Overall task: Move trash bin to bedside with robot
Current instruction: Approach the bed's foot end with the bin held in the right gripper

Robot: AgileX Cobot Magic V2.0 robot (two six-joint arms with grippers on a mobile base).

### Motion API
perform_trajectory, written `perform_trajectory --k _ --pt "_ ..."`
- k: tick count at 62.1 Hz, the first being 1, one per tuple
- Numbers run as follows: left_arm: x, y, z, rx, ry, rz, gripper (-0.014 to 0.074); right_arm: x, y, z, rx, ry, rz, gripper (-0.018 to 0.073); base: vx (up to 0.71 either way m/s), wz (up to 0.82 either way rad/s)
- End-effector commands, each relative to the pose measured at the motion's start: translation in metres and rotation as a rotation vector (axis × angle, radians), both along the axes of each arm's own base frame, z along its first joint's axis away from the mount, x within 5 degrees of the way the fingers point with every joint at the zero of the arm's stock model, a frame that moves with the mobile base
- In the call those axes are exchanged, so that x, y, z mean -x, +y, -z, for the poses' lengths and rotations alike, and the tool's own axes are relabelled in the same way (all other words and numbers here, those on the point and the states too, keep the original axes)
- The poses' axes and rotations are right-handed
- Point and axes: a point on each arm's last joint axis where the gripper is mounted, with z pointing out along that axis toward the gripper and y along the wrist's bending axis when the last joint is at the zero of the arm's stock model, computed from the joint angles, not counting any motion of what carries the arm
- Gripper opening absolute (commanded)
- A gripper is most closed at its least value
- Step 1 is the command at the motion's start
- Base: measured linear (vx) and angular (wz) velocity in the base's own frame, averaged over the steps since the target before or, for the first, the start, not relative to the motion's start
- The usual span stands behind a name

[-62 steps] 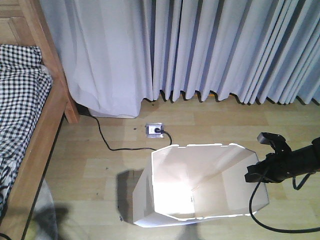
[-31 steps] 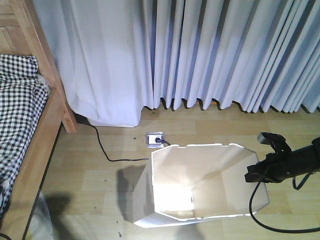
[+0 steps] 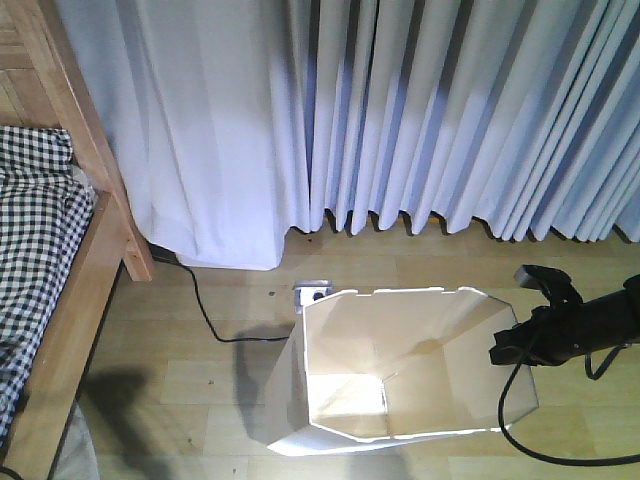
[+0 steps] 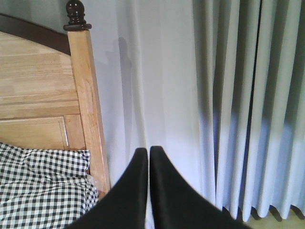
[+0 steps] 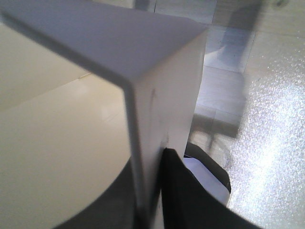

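Observation:
The white trash bin (image 3: 330, 350) is held above the wooden floor at lower centre, its cream inside lit. My right gripper (image 3: 510, 345) is shut on the bin's right wall; the right wrist view shows that wall (image 5: 162, 95) pinched between the black fingers (image 5: 183, 200). The bed (image 3: 85, 270) with its light wooden frame and black-and-white checked bedding (image 3: 35, 230) lies along the left edge, about a bin's width from the bin. My left gripper (image 4: 148, 151) is shut and empty, pointing at the curtain beside the bedpost (image 4: 88, 105).
Pale curtains (image 3: 420, 110) hang across the back wall down to the floor. A floor socket (image 3: 310, 293) with a black cable (image 3: 205, 310) sits just behind the bin. A black cable (image 3: 540, 445) trails from the right arm.
The whole scene has shifted toward me: the curtain hem and socket sit lower and nearer, the socket is now partly hidden behind the bin's rim. The bin stays in the right gripper.

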Motion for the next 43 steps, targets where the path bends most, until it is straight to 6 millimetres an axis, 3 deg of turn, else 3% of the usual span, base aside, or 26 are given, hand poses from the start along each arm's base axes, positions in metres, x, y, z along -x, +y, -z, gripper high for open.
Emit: perform_trajectory --k 1,43 --pt "0.0001 -0.0005 -0.0031 0.023 -0.068 0.009 -0.0006 -0.0101 0.0122 -0.0341 -0.212 -0.074 -0.002 -0.0004 0.10 0.01" --pt "0.0001 -0.0005 -0.0031 0.023 -0.068 0.009 -0.0006 -0.0101 0.0122 -0.0341 -0.212 -0.074 -0.002 -0.0004 0.10 0.02"
